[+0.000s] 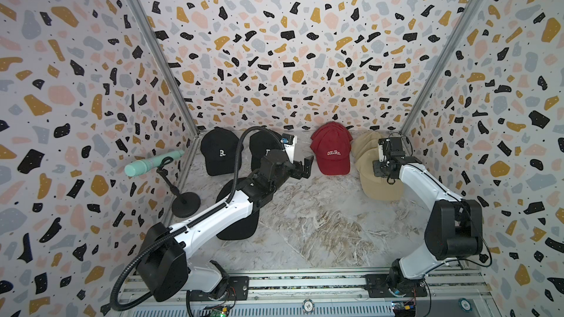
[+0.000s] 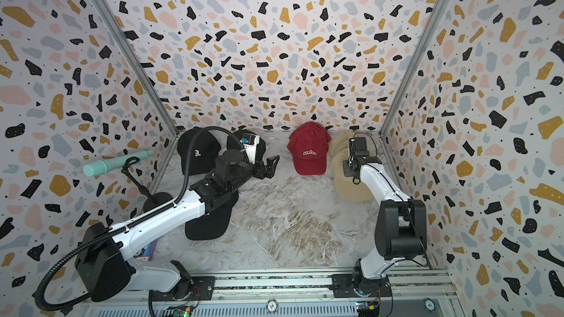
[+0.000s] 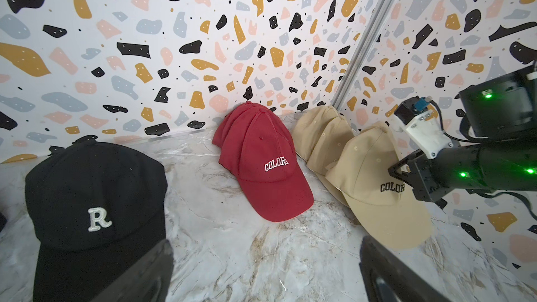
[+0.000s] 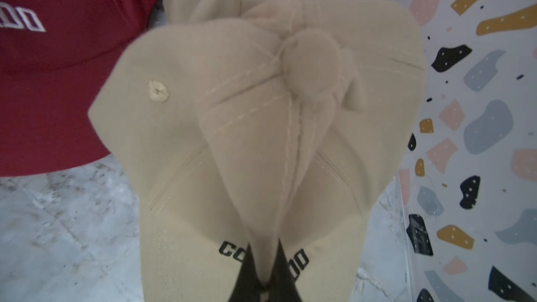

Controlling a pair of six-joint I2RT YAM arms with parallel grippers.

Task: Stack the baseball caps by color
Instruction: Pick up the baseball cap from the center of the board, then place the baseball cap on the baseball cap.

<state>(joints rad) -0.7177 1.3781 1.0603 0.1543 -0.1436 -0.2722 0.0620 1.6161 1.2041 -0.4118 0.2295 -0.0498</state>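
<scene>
Top views, right: the right gripper (image 1: 379, 168) sat pressed together on the front tan cap's (image 1: 381, 192) crown, brim toward the arm bases.
Top views, left: the left gripper (image 1: 305, 167) hung spread, empty, between a black cap (image 1: 218, 154) and the red caps (image 1: 331, 154).
Left wrist, writing: white "R" on black; "COLOR" on red and tan.
Right wrist, grip: jaws pinched a crown fold, splitting the print into "CO" and "DO".
</scene>
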